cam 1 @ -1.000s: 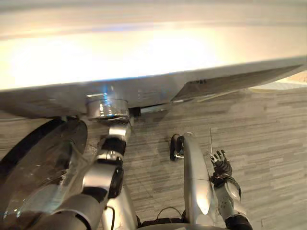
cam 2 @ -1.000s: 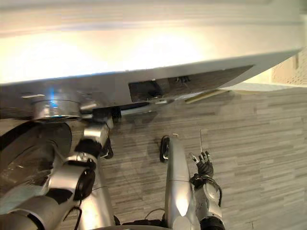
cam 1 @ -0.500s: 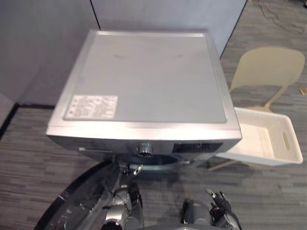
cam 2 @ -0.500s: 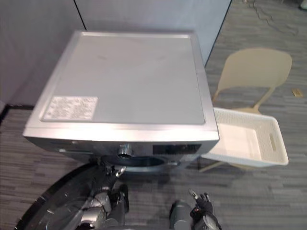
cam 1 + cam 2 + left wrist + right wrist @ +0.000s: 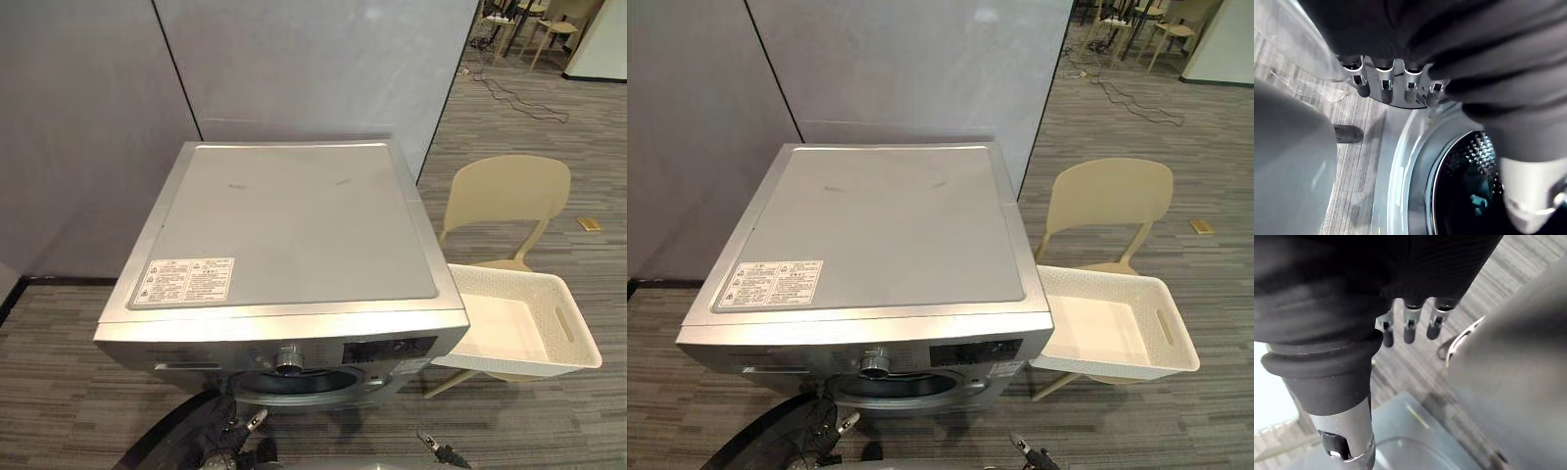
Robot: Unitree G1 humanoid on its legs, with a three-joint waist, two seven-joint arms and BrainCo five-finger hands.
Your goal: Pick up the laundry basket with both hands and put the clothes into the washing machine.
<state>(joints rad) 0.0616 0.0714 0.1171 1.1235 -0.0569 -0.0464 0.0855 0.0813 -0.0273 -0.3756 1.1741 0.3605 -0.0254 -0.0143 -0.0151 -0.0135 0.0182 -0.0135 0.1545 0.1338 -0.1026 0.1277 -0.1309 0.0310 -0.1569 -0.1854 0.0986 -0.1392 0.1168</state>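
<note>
While head views show laundry basket (image 5: 573, 335) on chair (image 5: 509, 196) beside washing machine (image 5: 284, 225), left wrist view shows the drum (image 5: 1469, 176); left hand (image 5: 1383, 84), right hand (image 5: 1410, 327): fingers straight, loose.

The boxy silver-grey metal washing machine (image 5: 284, 230) is plain on top, save a white printed label (image 5: 186, 281) at its front left corner. To its right, the white plastic laundry basket (image 5: 519, 367) has pinhole-dotted walls, and the moulded plastic chair (image 5: 509, 191) is cream. Around the machine, the grey carpet floor (image 5: 59, 382) runs in fine stripes
</note>
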